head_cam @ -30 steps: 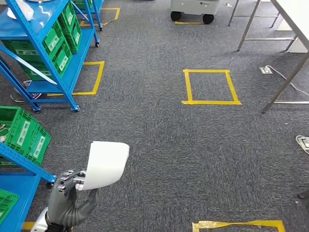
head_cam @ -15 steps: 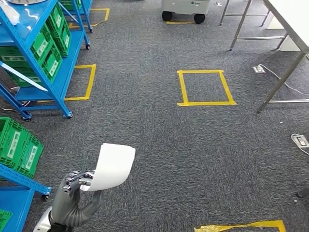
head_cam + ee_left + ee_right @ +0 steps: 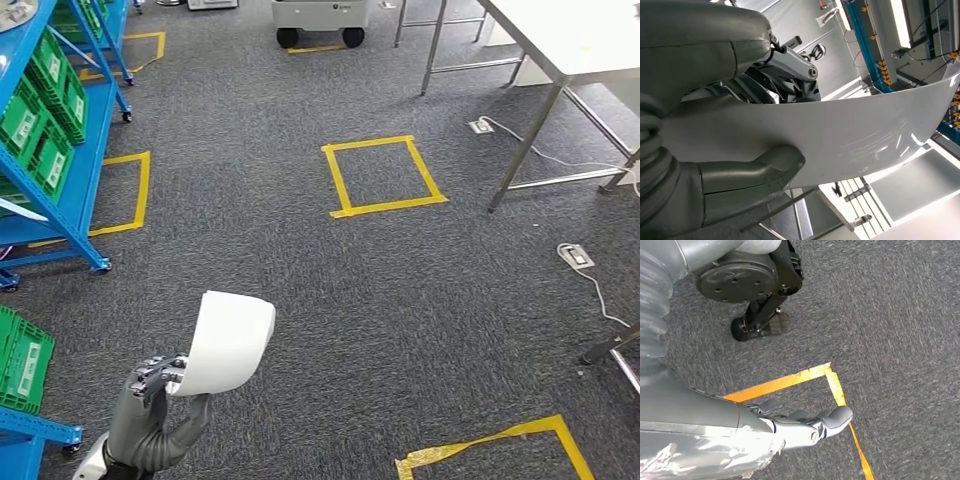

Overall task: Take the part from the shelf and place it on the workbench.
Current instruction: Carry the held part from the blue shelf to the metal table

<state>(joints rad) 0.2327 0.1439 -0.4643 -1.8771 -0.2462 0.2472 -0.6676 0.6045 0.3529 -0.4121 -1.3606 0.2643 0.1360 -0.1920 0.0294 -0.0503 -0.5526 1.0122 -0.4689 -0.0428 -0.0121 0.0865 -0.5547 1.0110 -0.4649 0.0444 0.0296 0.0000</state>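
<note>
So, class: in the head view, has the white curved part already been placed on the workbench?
No: the left hand holds the white part above the carpet.

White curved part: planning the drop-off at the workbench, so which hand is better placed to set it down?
Left. The left hand already grips the white curved part; the right hand hangs over the carpet, holding nothing.

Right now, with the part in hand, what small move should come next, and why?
Probably keep turning right toward the workbench: the left hand grips the curved white part, and the bench sits far off at upper right, across the carpet.
</note>
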